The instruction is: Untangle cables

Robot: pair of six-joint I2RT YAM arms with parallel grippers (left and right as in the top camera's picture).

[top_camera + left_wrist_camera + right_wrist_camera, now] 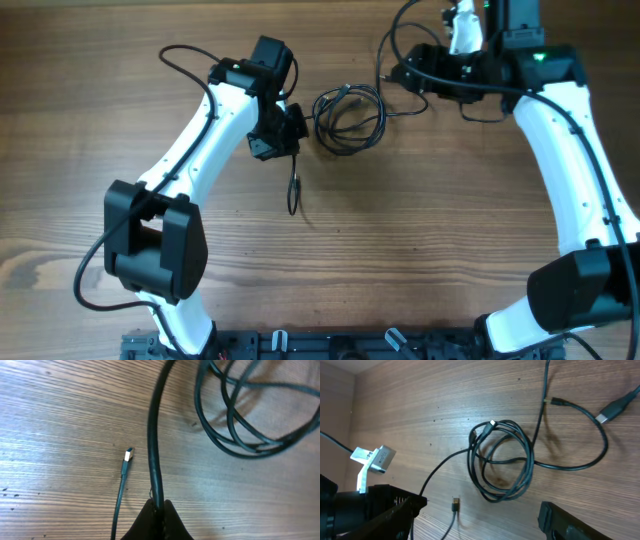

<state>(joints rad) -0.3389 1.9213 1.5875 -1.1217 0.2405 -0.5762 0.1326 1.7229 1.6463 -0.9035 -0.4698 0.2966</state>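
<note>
The cables lie as a loose black coil on the wooden table between the two arms. My left gripper is just left of the coil and is shut on one strand that runs from its jaws up to the coil. A thinner strand with a small plug lies beside it and trails toward the front. My right gripper is open and empty, hovering right of the coil. The loose plug lies near my left gripper.
Another strand loops right from the coil to a larger plug. Thick black robot wires arc near the right arm. The table is bare wood in front of the coil.
</note>
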